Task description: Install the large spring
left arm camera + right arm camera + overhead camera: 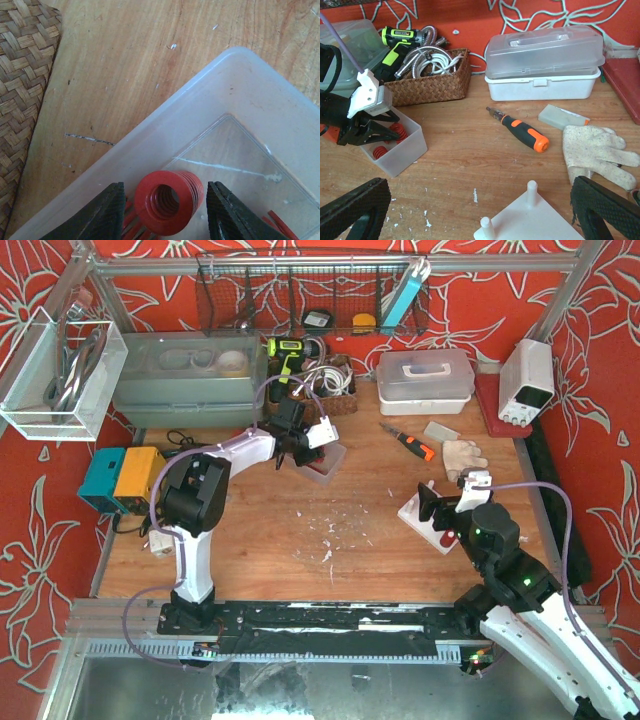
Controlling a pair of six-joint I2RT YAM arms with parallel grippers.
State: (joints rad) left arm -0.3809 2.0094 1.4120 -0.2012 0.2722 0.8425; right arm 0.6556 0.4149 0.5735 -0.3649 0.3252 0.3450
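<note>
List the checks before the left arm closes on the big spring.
1. Large red coil spring centred between the left fingers: ok.
2. Left fingers parted wider than the spring: ok, slim gaps either side.
3. Grip made: not ok, not closed yet.
4. Smaller red springs clear of the fingers: cannot tell; one lies under the large spring near a fingertip.
5. Translucent plastic bin flat on the wooden table: ok.
6. White peg fixture, two pegs bare, one with a red spring, right fingers open over it: ok.
</note>
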